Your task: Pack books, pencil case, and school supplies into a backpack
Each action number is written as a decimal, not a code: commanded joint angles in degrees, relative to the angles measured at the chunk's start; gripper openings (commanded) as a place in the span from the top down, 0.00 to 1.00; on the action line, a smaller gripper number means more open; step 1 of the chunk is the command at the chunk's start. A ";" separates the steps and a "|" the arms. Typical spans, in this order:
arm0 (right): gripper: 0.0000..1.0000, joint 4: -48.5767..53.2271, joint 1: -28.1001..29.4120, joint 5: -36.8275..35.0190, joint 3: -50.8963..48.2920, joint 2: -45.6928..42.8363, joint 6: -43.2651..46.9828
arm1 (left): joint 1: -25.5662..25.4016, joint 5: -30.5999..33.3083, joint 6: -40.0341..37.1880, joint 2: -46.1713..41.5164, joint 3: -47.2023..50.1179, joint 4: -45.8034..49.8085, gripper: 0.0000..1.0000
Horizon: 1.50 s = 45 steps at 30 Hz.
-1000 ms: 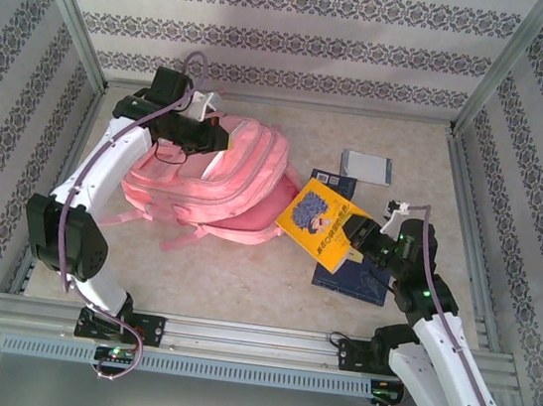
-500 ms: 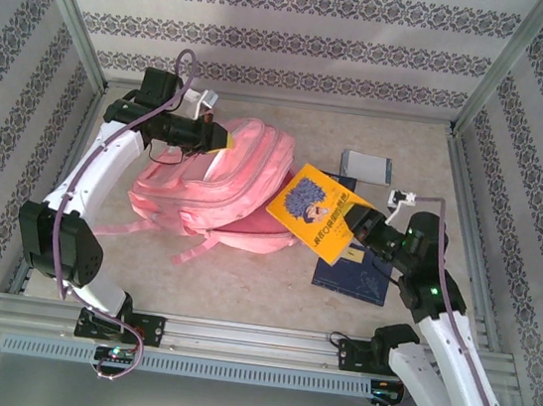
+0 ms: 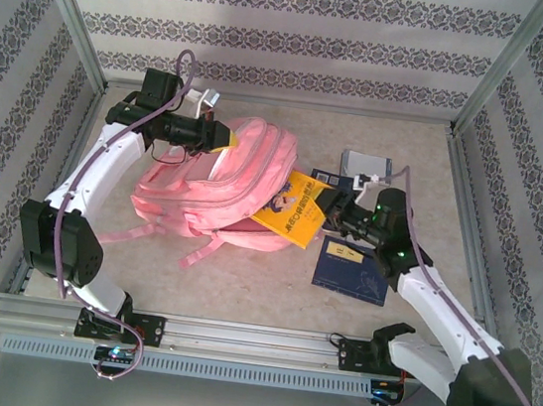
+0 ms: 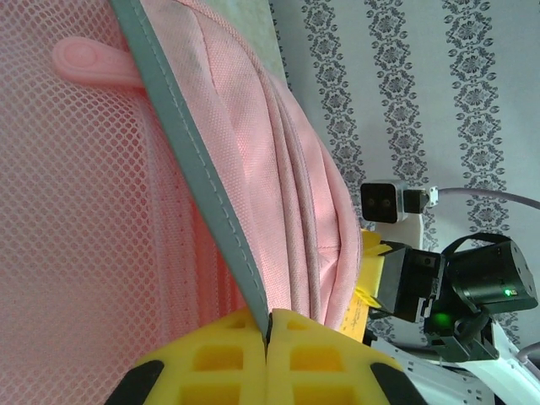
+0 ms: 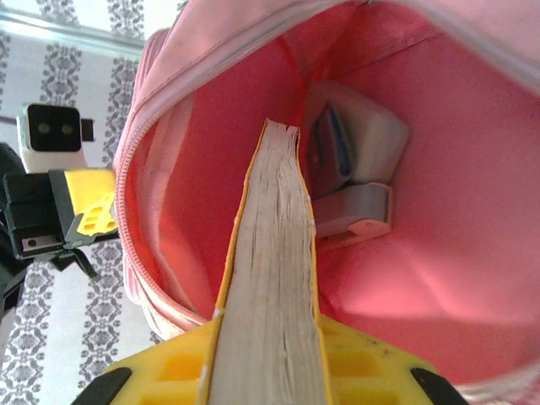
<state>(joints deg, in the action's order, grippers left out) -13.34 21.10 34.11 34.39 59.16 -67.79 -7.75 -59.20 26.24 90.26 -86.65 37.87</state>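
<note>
Leftward swings my right claw (image 3: pixel 328 214), clamped on the yellow book (image 3: pixel 295 216), sliding it into the backpack (image 3: pixel 245 175) my left claw (image 3: pixel 222 139) pinches open.

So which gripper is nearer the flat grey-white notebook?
Right. The right gripper, holding the yellow book, sits close beside the grey-white notebook; the left gripper pinches the pink fabric backpack's edge, far left.

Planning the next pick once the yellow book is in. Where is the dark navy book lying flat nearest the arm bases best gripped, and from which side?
Probably its near edge, coming in low from the bases' side. The dark navy book lies flat on the table, so only thin edges offer a pinch, and the right gripper with the yellow book crowds its far edge.
</note>
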 commanded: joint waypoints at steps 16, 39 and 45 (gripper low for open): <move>1.00 -7.42 17.49 -13.98 25.72 30.36 15.58 | 0.54 -8.06 5.30 -4.92 0.19 -11.60 1.00; 0.11 -14.24 23.59 -26.49 34.11 43.76 27.19 | 3.13 -5.68 6.90 -4.55 1.73 -12.91 1.00; 0.05 -14.43 20.81 -23.04 28.62 37.24 29.28 | 3.86 -4.85 6.96 -4.47 2.15 -12.91 1.00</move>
<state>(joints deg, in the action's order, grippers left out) -23.33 42.72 7.40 65.10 102.08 -42.33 -4.01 -59.81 33.08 88.47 -84.23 30.74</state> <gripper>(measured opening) 0.952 0.057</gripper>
